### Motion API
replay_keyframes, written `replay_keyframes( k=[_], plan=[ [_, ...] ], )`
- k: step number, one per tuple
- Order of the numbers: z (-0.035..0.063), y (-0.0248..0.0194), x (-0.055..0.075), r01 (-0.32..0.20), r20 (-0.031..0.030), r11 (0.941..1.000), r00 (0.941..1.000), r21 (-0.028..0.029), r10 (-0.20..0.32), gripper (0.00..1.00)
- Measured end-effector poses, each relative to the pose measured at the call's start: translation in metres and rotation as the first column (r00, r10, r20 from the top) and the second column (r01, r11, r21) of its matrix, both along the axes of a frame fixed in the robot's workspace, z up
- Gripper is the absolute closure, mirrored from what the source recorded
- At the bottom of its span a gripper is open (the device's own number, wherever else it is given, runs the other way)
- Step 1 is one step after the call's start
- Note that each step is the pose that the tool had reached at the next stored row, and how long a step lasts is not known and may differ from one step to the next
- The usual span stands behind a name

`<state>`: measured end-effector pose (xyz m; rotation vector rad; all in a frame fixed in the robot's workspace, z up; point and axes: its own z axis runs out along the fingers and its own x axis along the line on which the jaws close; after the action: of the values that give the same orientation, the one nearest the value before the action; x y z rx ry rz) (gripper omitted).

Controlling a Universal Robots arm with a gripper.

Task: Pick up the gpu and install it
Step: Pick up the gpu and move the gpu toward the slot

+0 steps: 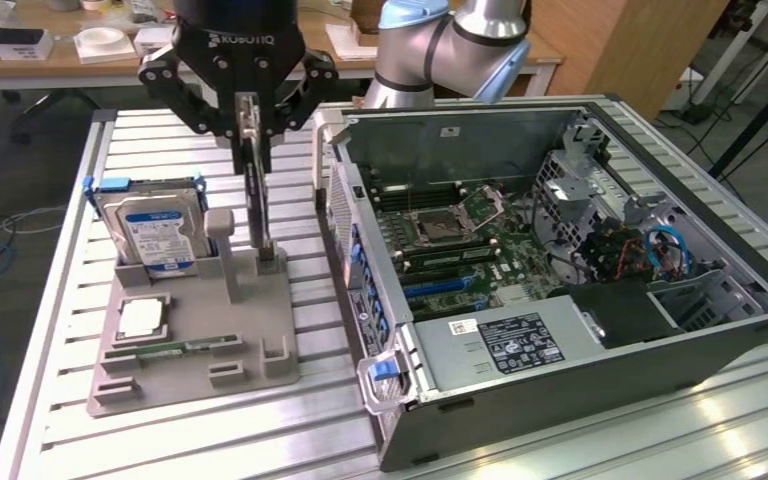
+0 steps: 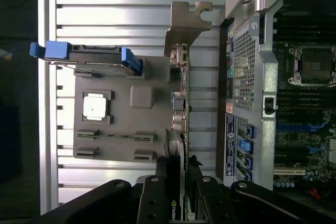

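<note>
At one holder [image 1: 191, 335], one gripper [image 1: 256, 140] grips one gpu [image 1: 263, 215].

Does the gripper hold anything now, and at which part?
The gripper holds the gpu, pinched on both faces at its upper edge; the card hangs upright above the gray holder.

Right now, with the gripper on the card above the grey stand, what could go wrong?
1. The gripper pinches the gpu only at its upper edge, so the long card may pivot.
2. The card's lower end hangs free above the grey stand. A dip could snag there.
3. Its metal bracket is near the case wall and might strike it.
</note>
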<state>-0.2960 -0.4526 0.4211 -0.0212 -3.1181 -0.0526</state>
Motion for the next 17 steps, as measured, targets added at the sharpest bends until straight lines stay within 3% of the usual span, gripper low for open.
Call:
replay_keyframes(
  k=[17],
  plan=[
    [0.0, 0.0, 0.038, 0.0, -0.0004, 1.0, 1.0, 0.0, 0.0, 0.74]
  ],
)
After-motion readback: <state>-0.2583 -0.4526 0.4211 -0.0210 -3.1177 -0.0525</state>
